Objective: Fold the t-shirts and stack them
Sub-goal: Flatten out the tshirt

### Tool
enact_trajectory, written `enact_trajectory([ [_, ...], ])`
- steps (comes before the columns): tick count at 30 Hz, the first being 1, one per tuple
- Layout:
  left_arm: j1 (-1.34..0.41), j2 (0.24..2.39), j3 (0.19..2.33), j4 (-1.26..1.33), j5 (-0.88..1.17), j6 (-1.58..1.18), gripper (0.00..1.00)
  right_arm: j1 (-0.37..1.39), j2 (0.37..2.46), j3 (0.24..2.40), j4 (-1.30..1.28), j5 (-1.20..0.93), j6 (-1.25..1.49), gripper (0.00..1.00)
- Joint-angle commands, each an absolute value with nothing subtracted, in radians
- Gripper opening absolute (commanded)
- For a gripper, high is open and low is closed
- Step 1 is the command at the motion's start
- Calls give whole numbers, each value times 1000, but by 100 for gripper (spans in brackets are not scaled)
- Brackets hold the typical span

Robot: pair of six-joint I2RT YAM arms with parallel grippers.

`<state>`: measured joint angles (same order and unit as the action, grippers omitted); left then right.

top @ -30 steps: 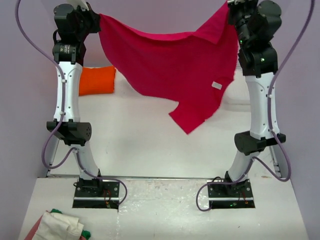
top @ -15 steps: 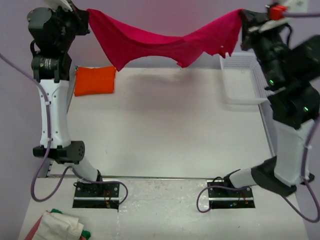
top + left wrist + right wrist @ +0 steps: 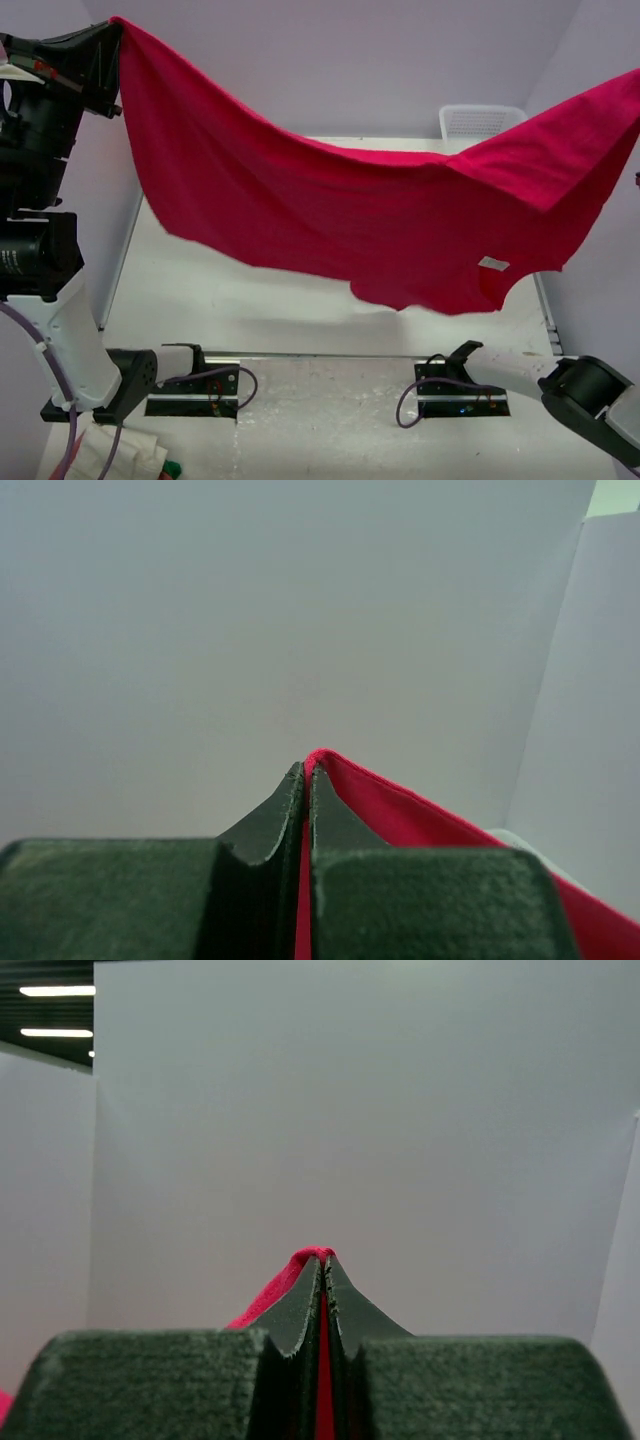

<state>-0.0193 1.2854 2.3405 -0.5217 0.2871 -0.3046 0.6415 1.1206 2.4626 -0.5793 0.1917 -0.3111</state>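
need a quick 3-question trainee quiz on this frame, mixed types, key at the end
1. True or false: the red shirt lies folded on the table.
2. What do the left hand and the right hand each pinch? A) red cloth B) orange cloth C) nothing
3. Fill in: the white basket stands at the table's far ____ corner.

Key
1. False: it hangs spread in the air between the two hands.
2. A: both wrist views show red cloth clamped between shut fingers.
3. right
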Motion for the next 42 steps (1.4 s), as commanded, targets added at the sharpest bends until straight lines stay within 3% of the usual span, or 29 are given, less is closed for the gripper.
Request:
enact_trajectory([
  [1,-12,1379,2332,-539,313,-342,0,649,1183,2413,-575,213,-346,0],
  [5,-12,1478,2316,-488,305,-333,0,638,1329,2459,-537,262,-422,0],
  [9,-11,1617,2353,-450,282,-287,0,446,1449,2528,-531,77,-304,0],
  [15,33,1853,2496,-349,310,-285,0,318,1627,2638,-477,6,-241,0],
  [28,172,1893,2501,-183,439,-393,0,261,1594,2593,-426,-71,-172,0],
  [32,166,1879,2378,-239,425,-367,0,223,1575,2461,-489,-75,-115,0],
  [37,108,1842,1996,-336,307,-308,0,221,1499,2055,-560,-29,30,0],
  [42,17,1720,1623,-426,123,-300,0,250,1294,1611,-560,-39,220,0],
])
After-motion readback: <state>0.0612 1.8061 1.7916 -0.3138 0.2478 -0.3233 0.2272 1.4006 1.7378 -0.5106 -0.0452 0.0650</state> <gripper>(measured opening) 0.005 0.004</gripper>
